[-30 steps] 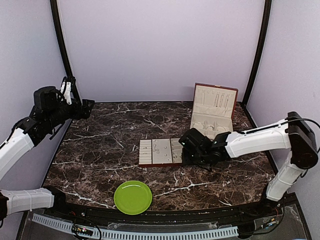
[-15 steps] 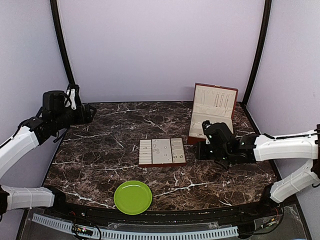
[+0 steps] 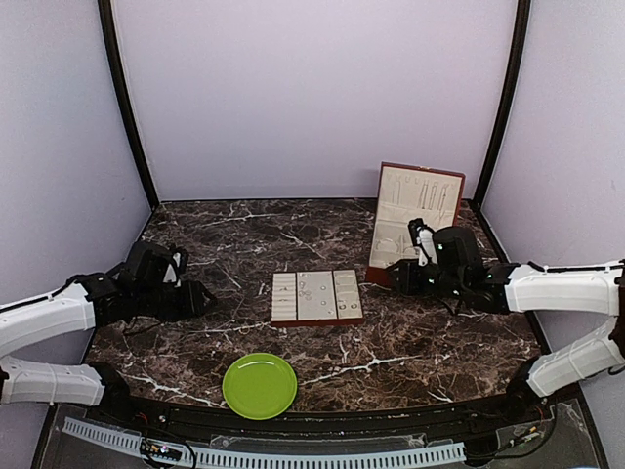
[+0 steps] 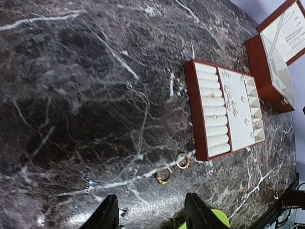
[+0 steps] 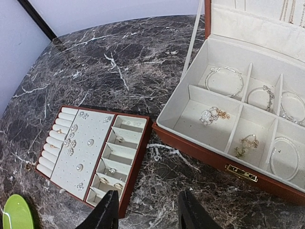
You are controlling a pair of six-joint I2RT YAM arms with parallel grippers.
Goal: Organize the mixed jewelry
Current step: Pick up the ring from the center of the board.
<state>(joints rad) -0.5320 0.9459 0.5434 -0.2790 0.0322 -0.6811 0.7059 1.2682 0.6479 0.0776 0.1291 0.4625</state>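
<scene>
My left arm has dropped from high by the back wall to a hand's width above the desk, at 9 o'clock of the tray (image 3: 315, 296). My left jaws have narrowed from wide to about half open, with nothing between them. My right arm has pulled off the tray's 3 o'clock edge and now sits in front of the box (image 3: 415, 230), its jaws partly open and empty too.

Most of the mixed jewelry (image 5: 71, 143) already lies in place: studs and rings are in the tray, and bracelets (image 5: 209, 115) are in the box compartments. Two gold hoops (image 4: 164, 175) lie loose on the desk (image 4: 71, 95), just off the tray's 7 o'clock corner, towards the green plate (image 3: 260, 385).

I judge my right side is done at the tray and the hoops fall to my left jaws next. They are small and flat, so they could easily skid.
</scene>
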